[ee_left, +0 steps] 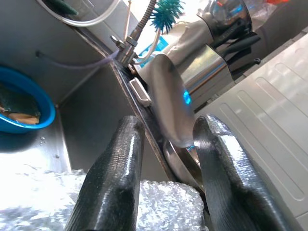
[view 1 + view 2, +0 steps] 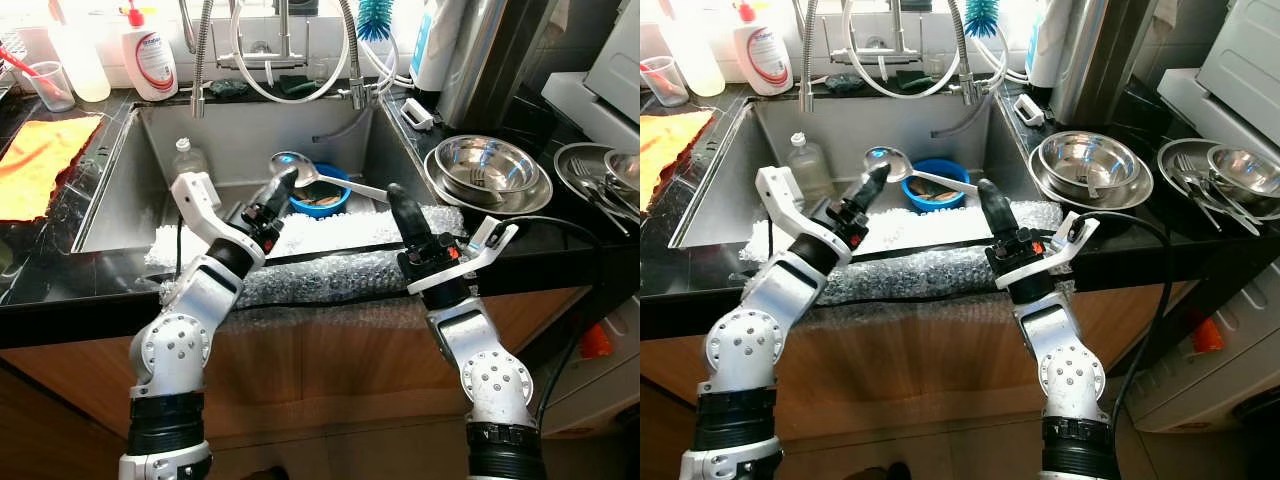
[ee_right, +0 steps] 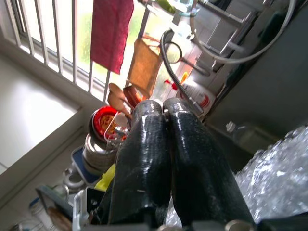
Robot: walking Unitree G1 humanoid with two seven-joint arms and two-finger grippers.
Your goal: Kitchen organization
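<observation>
**A:** That ladle (image 2: 300,172) over the sink (image 2: 120,160), above the blue bowl (image 2: 322,198), looked stiff, light and slick. Your left gripper (image 2: 284,186) had its fingers narrowly apart around the scoop.

**B:** And your right gripper (image 2: 402,210) was closed on the end of the ladle's handle, over the bubble wrap (image 2: 330,270); steel bowls (image 2: 488,170) crowded the desk.

Two silver metal arms with round screw-dotted joints and black ribbed collars near the base. Each ends in white angular plastic wrist brackets and long glossy black fingers: the left gripper (image 2: 284,186), the right gripper (image 2: 402,205). A small red mark, possibly a button, sits on the right wrist; black cables trail alongside.
</observation>
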